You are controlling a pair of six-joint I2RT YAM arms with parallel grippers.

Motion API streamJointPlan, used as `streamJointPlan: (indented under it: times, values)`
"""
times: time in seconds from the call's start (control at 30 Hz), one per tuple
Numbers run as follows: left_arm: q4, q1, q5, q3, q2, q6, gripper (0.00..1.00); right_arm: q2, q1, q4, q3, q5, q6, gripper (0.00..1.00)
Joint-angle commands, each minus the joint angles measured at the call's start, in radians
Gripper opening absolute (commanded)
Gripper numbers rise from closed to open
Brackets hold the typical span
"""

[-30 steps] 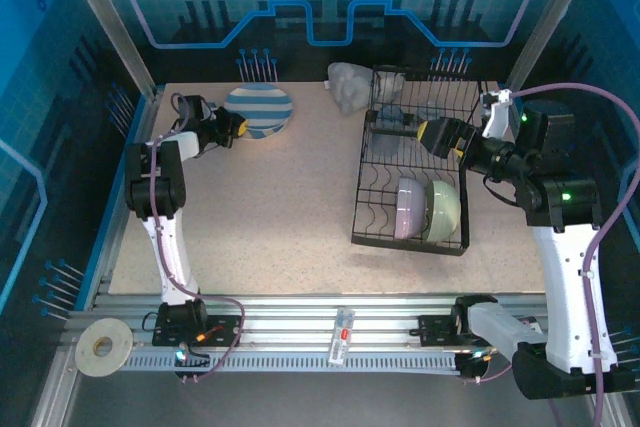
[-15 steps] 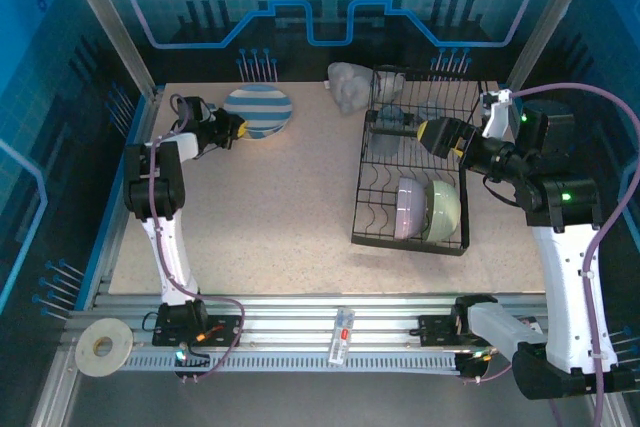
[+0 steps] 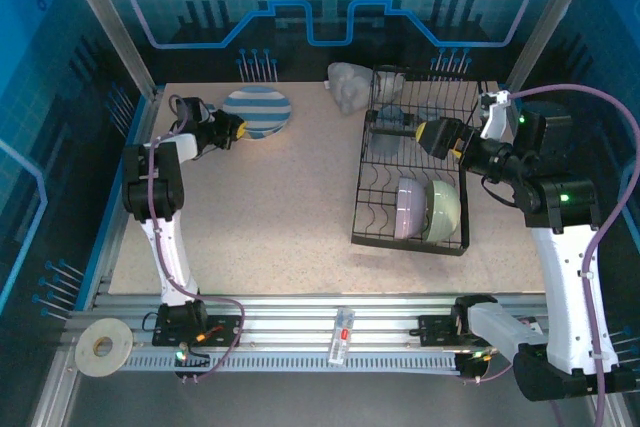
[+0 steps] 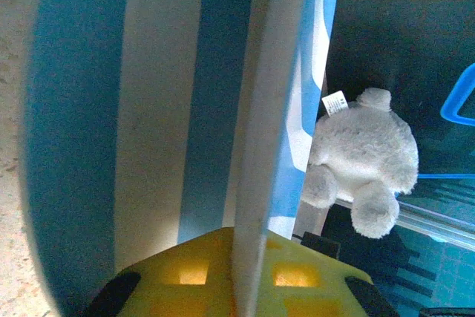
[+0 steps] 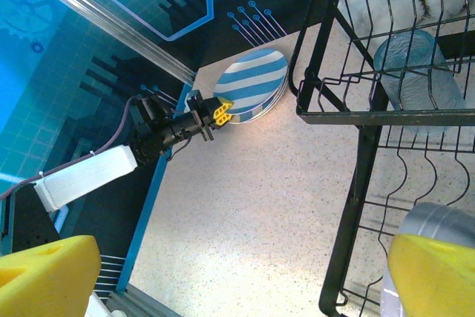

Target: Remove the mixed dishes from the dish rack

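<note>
A blue-and-white striped plate (image 3: pixel 258 110) lies at the table's back left, striped face up, on at least one other plate (image 5: pixel 252 83). My left gripper (image 3: pixel 238 128) is shut on its near rim; the rim (image 4: pixel 267 109) runs between the yellow fingers (image 4: pixel 185 276). The black wire dish rack (image 3: pixel 362 187) stands at the right. Its lower tier holds a lavender bowl (image 3: pixel 408 209) and a pale green bowl (image 3: pixel 445 209) on edge. A clear cup (image 5: pixel 417 72) lies in the upper basket. My right gripper (image 3: pixel 425 134) hovers open over the rack's upper tier, holding nothing.
A grey plush toy (image 3: pixel 350 85) sits at the back beside the rack. Bare speckled tabletop (image 5: pixel 282 206) stretches between the plates and the rack. A blue frame rail (image 5: pixel 152 206) borders the table's left side. A tape roll (image 3: pixel 102 346) lies outside the front left.
The striped plate has stayed in place on the stack. My right gripper has stayed in place over the rack, still open.
</note>
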Motion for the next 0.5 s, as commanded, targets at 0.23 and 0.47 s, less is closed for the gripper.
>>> streamJointPlan:
  times: [0.23, 0.47]
  values:
    - [-0.044, 0.012, -0.003, -0.009, -0.034, 0.029, 0.24, -0.012, 0.021, 0.01, -0.013, 0.004, 0.012, 1.0]
    - [-0.09, 0.012, -0.006, 0.005, -0.044, 0.05, 0.35, -0.017, 0.026, 0.013, -0.015, 0.008, 0.012, 1.0]
